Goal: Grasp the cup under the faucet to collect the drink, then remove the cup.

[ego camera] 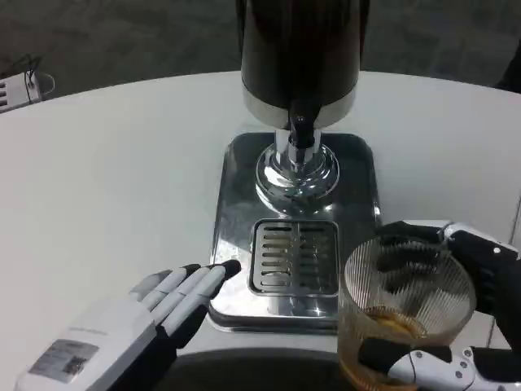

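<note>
Fingers of the right hand grip the ribbed cup, base cropped; left hand is held open in the air, empty.

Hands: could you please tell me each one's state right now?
Left hand: open, fingers extended, holding nothing.
Right hand: holding the ribbed clear glass cup.

The cup is a clear ribbed glass, upright, with amber drink pooled in its bottom. It is held in the air off the near right corner of the steel drip tray, well short of the black faucet.
</note>
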`<action>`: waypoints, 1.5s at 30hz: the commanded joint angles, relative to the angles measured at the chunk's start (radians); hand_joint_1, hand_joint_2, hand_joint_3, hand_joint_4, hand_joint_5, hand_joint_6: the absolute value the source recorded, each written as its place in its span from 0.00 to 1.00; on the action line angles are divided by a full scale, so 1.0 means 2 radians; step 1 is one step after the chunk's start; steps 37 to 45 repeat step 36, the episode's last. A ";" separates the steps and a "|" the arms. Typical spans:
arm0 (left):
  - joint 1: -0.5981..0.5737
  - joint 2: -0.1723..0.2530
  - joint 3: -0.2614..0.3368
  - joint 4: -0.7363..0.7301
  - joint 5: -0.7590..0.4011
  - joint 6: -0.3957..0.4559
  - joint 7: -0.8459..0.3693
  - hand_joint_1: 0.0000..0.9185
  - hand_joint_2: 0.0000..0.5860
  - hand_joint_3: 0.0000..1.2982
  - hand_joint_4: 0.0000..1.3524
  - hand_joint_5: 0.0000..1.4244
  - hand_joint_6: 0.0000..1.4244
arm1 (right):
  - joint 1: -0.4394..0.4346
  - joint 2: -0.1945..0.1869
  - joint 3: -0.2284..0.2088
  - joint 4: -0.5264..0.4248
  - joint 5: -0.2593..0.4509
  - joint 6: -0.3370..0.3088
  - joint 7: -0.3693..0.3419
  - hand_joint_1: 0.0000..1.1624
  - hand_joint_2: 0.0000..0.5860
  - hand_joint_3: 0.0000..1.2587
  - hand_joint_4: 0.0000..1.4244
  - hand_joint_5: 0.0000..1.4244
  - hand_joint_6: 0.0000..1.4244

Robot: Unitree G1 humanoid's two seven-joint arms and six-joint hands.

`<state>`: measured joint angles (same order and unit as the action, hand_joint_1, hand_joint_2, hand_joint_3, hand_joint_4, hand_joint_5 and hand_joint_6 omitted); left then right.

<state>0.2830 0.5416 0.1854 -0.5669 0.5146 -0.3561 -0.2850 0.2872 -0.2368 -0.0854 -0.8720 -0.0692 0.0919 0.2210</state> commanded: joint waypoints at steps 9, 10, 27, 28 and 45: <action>0.015 0.005 0.009 -0.001 -0.010 0.002 -0.004 0.00 0.11 0.00 0.00 0.00 0.01 | 0.000 0.003 0.003 -0.013 0.006 -0.016 -0.002 0.78 0.43 0.88 0.96 1.00 1.00; 0.016 0.005 0.010 -0.001 -0.010 0.001 -0.004 0.00 0.11 0.00 0.00 0.00 0.01 | 0.001 0.003 0.003 -0.013 0.005 -0.016 -0.002 0.78 0.43 0.88 0.96 1.00 1.00; 0.026 0.005 0.017 -0.007 -0.016 0.002 -0.007 0.00 0.11 0.00 0.00 0.00 0.01 | 0.007 0.006 0.006 -0.019 0.005 -0.017 -0.004 0.78 0.43 0.88 0.96 1.00 1.00; 0.026 0.005 0.017 -0.008 -0.017 0.002 -0.007 0.00 0.11 0.00 0.00 0.00 0.01 | 0.008 0.006 0.006 -0.019 0.005 -0.017 -0.004 0.78 0.43 0.88 0.96 1.00 1.00; 0.026 0.005 0.017 -0.009 -0.017 0.004 -0.008 0.00 0.11 0.00 0.00 0.00 0.01 | 0.008 0.007 0.006 -0.020 0.005 -0.016 -0.004 0.78 0.44 0.88 0.96 1.00 1.00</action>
